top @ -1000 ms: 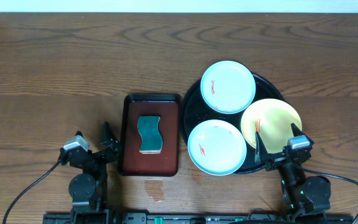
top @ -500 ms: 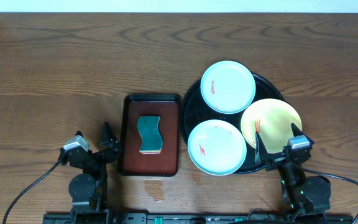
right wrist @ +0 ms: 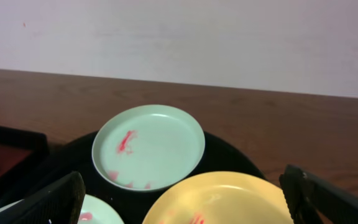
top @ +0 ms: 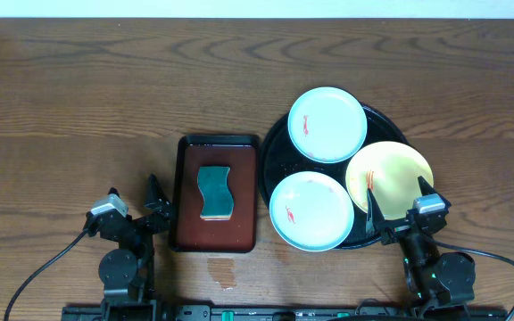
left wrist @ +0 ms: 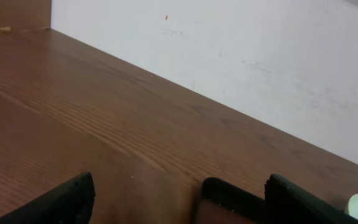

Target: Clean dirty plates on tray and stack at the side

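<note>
Nothing of the task looks done: the far mint plate (top: 327, 124), the near mint plate (top: 311, 210) and the yellow plate (top: 391, 174) all lie on the black tray (top: 273, 163) at the right, each showing red smears, and no stack stands beside it. The sponge (top: 213, 193) lies on the red-brown tray (top: 186, 178), left of them. The left gripper (top: 132, 198) and right gripper (top: 397, 203) sit at the near edge, fingers apart and empty, so all wiping and stacking seems left.

Three plates (top: 328, 123) lie on the tray (top: 277, 152), the right one seemingly overhanging; left of it, a sponge (top: 213, 192) on a smaller tray (top: 186, 205).
</note>
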{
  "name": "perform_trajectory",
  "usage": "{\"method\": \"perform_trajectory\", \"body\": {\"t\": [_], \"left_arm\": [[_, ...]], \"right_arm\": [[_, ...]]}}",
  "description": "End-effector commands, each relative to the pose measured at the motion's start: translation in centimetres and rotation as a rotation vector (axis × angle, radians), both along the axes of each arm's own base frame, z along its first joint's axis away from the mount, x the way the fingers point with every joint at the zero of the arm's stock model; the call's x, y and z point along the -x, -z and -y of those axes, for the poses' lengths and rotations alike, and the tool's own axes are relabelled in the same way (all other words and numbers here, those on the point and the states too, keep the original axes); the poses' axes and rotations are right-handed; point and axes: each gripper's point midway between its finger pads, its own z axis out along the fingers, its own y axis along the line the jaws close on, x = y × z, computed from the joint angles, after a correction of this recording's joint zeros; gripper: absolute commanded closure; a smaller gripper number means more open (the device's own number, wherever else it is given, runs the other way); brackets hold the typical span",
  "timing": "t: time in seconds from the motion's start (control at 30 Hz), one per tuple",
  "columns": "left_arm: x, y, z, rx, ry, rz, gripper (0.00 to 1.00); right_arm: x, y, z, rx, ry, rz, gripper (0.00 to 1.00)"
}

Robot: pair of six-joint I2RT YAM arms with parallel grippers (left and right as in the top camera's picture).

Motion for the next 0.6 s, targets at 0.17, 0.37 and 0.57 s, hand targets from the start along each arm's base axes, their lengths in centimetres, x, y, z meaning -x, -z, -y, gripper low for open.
{"method": "perform_trajectory", "body": {"t": [0.17,0.37,0.57], "left_arm": [[0.2,-2.3,2.9,0.014,0.171,0.032,0.12],[1.2,-10.1,3.1,-0.025,0.182,0.112,0.12],[0.7,-14.1,4.4,0.018,0.255,-0.134,0.12]], "right_arm": [[1.3,-4.1,-2.7,-0.035,-0.171,0.109,0.01],[3.0,-11.4,-3.0,-0.052,-0.203,0.155,0.01],[2.2,-17.4,-3.9,-0.047,-0.251,-0.049,0.01]]}}
